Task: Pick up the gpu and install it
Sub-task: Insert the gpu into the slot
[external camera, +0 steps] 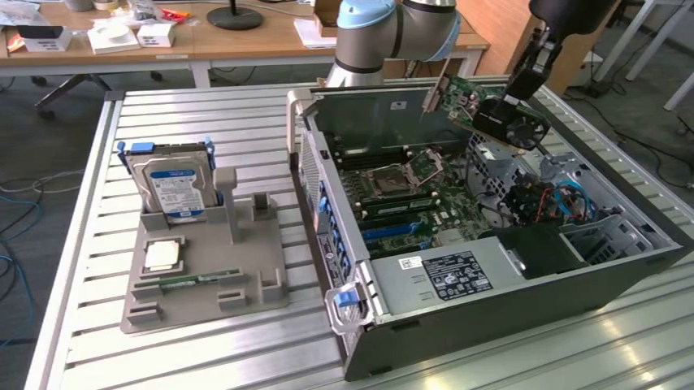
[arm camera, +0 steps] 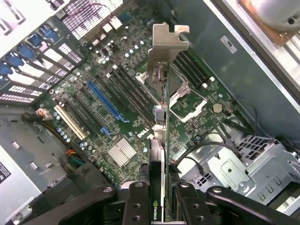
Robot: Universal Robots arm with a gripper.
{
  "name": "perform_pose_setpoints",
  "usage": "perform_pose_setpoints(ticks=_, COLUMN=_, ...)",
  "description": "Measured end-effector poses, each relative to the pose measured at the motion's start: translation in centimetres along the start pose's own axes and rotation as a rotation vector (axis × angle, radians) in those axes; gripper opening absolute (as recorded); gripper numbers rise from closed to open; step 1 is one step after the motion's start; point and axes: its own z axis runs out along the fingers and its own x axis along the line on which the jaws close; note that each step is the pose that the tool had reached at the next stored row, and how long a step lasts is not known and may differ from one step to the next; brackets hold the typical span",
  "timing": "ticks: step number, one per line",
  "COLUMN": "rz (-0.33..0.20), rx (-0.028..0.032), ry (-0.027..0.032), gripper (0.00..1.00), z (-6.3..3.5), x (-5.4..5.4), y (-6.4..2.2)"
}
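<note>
Black sheet steel forms the computer case (external camera: 521, 309), which lies open on its side across the three o'clock half of the exterior view. Its green motherboard (external camera: 418, 203) faces up. The blue-jointed arm (external camera: 396, 28) comes in from twelve o'clock. Its gripper (external camera: 521, 85) hangs over the case toward one o'clock, with the fingers (arm camera: 136, 204) clenched on the gpu (external camera: 490, 110). The card is in the air, tilted, clear of the board and touching nothing but the fingers.

In the wrist view the gpu appears edge-on, its silver bracket (arm camera: 168, 44) at the far end. The long blue slot (arm camera: 105, 101) lies on the board off to one side of the card, not under it.

The step in hand looks like carrying the card into place above its slot. To do that well, the card's long edge should probably run parallel to the slot. The bracket end should be turned to the case's rear wall, and the card levelled before any descent. The cables (external camera: 548, 203) near three o'clock are a likely snag.

The worktop (external camera: 217, 349) is slatted silver metal. At nine o'clock on it stands a grey fixture (external camera: 255, 296) holding an upright hard drive (external camera: 174, 183), a square chip (external camera: 162, 256) and a narrow memory stick (external camera: 201, 282). Wooden desks (external camera: 239, 41) with small boxes line the room at eleven o'clock.
</note>
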Motion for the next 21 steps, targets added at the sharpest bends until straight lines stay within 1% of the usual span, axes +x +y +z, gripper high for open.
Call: perform_pose_setpoints(ticks=21, rz=-0.190, rx=-0.0038, ry=0.0173, gripper=0.26, z=0.00, x=0.01, y=0.01)
